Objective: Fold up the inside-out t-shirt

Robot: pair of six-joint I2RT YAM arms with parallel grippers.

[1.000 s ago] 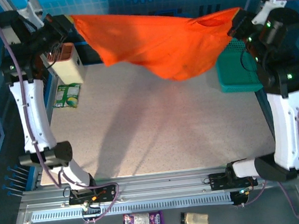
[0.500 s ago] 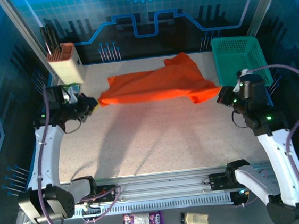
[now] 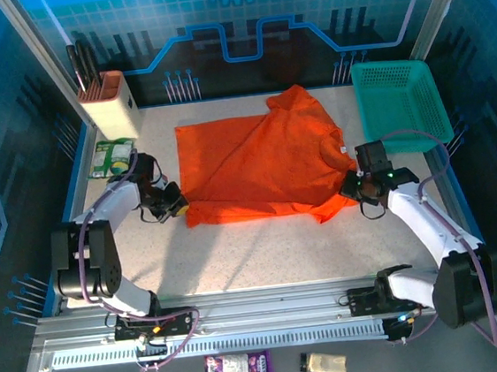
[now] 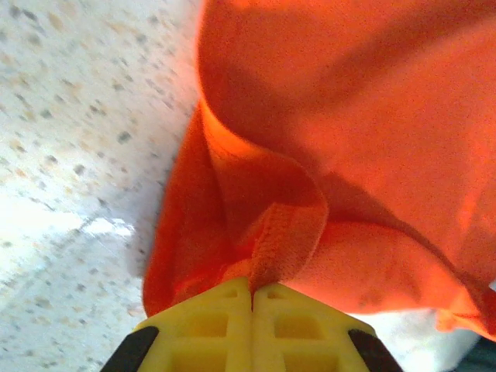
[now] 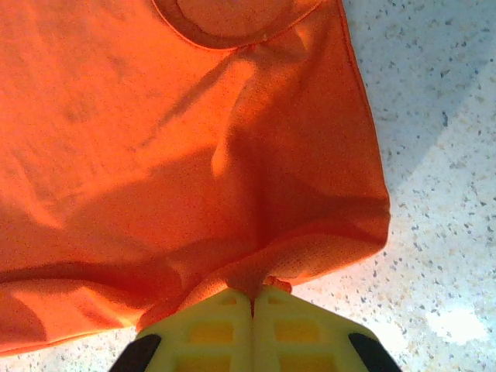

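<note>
The bright orange t-shirt point(image 3: 259, 163) lies spread flat on the speckled table, a sleeve pointing to the back. My left gripper point(image 3: 178, 208) is down at its near left corner, shut on a pinch of the cloth point(image 4: 271, 248), which rises in a fold between the yellow fingers point(image 4: 221, 325). At the near right edge my right gripper point(image 3: 352, 186) is shut on the t-shirt point(image 5: 194, 155) too, the fabric bunched between its yellow fingers point(image 5: 291, 329). The neck opening point(image 5: 232, 15) lies at the top of the right wrist view.
A teal mesh basket point(image 3: 400, 103) stands at the back right, close to the right arm. A beige holder with dark tools point(image 3: 108, 103) stands at the back left, with a green packet point(image 3: 110, 158) in front of it. Bare table lies in front of the shirt.
Both grippers came down from high up and drew toward the near side. The shirt went from hanging stretched in the air to lying spread on the table.
</note>
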